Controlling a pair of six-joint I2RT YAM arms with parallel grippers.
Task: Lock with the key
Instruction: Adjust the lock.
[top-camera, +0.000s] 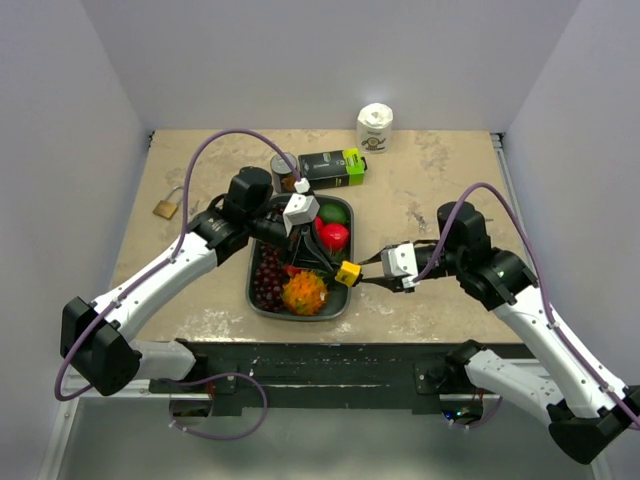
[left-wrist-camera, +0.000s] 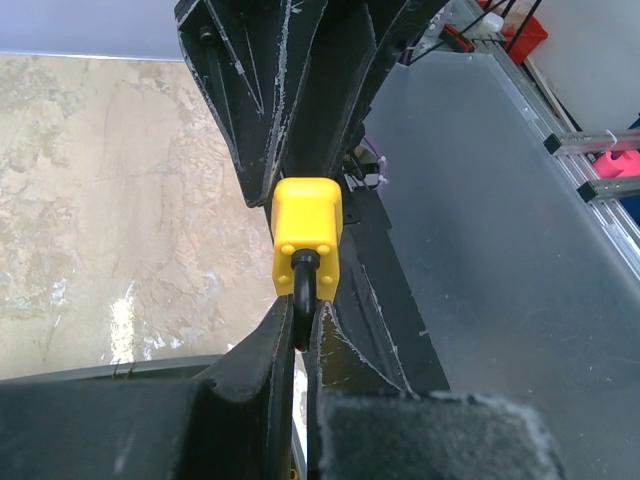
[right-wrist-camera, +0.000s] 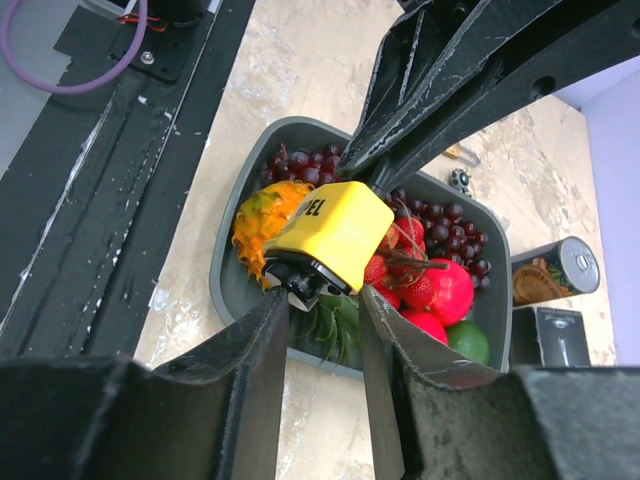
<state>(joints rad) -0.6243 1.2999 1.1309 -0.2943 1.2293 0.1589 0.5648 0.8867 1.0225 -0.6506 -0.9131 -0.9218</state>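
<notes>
Jointly we brace the yellow plastic padlock (top-camera: 347, 272) for turning: left gripper (left-wrist-camera: 303, 315) clamps its black shackle (left-wrist-camera: 303, 282), right gripper (right-wrist-camera: 322, 300) flanks its other end (right-wrist-camera: 298, 282).

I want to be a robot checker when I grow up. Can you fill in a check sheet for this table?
Surface: tan table, no spills seen.
Job's things: yellow lock held in the air above the tray's edge, between both grippers; no key made out.
Clutter: tray of fruit, can, box, white roll, brass lock far left.
Grippers: left gripper shut on the yellow lock's black loop; right gripper flanks its other end, grip unclear.
Cables: purple cables arch over each arm, clear of the lock.
Surroundings: white walls; metal rails and a red bin also seen.
</notes>
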